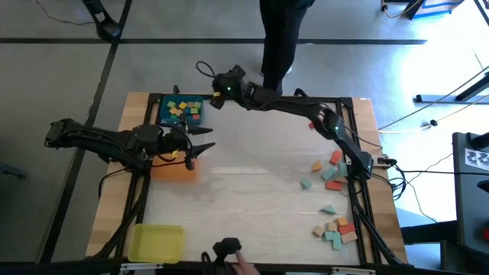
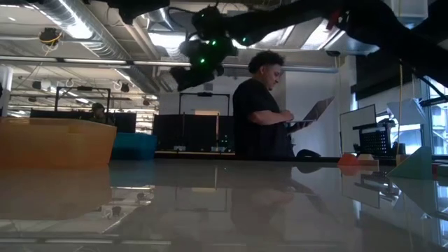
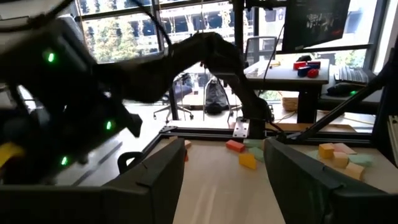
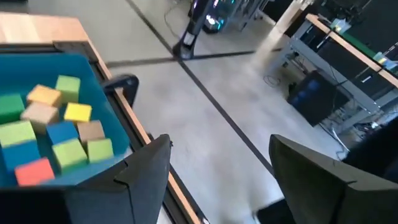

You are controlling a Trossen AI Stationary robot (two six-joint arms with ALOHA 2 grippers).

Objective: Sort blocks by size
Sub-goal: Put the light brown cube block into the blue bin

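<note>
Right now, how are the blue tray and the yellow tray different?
The blue tray sits at the table's far left corner and holds a pile of small blocks; the yellow tray sits at the near left corner and looks bare. The right gripper hovers by the blue tray's edge, empty; no gripper is near the yellow tray. Both are oblong trays, far larger than any block.
</note>
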